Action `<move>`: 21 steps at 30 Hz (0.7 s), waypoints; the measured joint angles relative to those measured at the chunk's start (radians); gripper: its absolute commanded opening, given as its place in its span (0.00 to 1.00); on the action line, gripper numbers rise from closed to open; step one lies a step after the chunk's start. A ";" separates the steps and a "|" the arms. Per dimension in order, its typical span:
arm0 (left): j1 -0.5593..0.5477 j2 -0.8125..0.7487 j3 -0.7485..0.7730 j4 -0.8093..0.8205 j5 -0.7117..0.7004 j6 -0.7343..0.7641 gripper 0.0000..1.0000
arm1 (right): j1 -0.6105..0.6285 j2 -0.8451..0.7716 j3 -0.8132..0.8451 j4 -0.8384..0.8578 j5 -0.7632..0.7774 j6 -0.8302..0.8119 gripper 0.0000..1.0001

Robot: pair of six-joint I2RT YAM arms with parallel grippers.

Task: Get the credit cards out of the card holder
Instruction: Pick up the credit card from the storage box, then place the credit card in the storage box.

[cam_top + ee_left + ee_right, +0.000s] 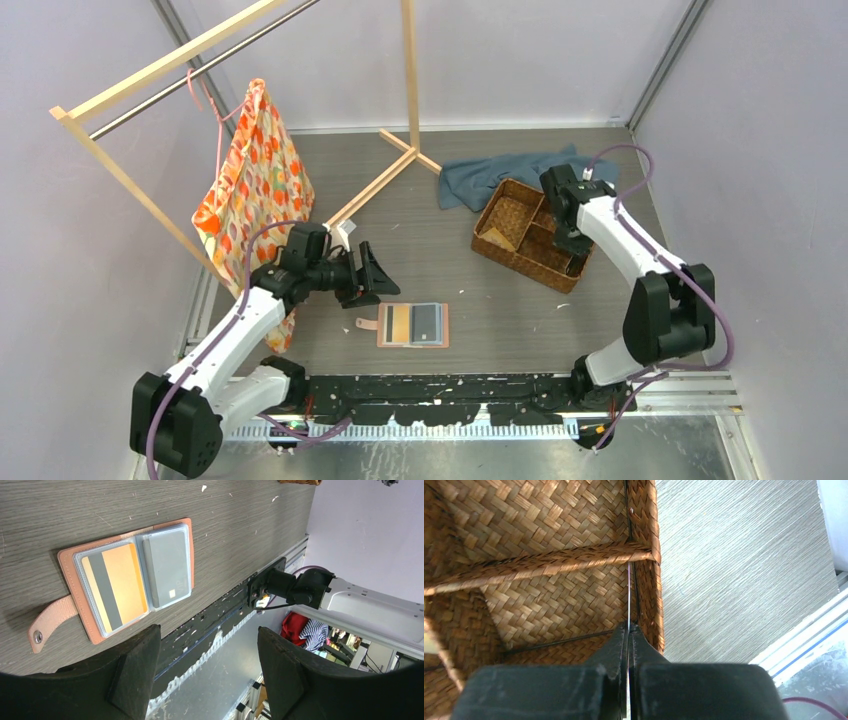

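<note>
Card holder (412, 324): open flat on the bench (500, 310), slots up, between the arms for easy reach.
Credit cards (120, 582): tan-gold and grey, both sleeved; only the left wrist view shows them clearly.
Left claw (385, 278): spread, hovering beside the holder.
Right claw (629, 630): pressed together inside the basket (656, 590); its wrist view alone shows a pale sliver between the fingers (614, 650), and I cannot tell what it is.

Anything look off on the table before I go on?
Nothing damaged or spilled. The card holder lies open and flat with two cards in its slots. The basket sits askew to the table edge, and white specks dot the surface.
</note>
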 measured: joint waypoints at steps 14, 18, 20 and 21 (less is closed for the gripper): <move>0.000 0.000 -0.007 0.004 0.001 -0.005 0.72 | 0.100 -0.153 -0.042 0.103 0.003 -0.278 0.01; 0.000 -0.005 -0.013 0.005 0.003 -0.008 0.72 | 0.297 -0.305 -0.174 0.268 0.132 -0.457 0.01; 0.000 -0.014 -0.018 0.005 0.003 -0.008 0.72 | 0.399 -0.368 -0.259 0.361 0.222 -0.581 0.01; 0.000 -0.017 -0.021 0.007 0.004 -0.009 0.72 | 0.427 -0.379 -0.288 0.399 0.258 -0.632 0.01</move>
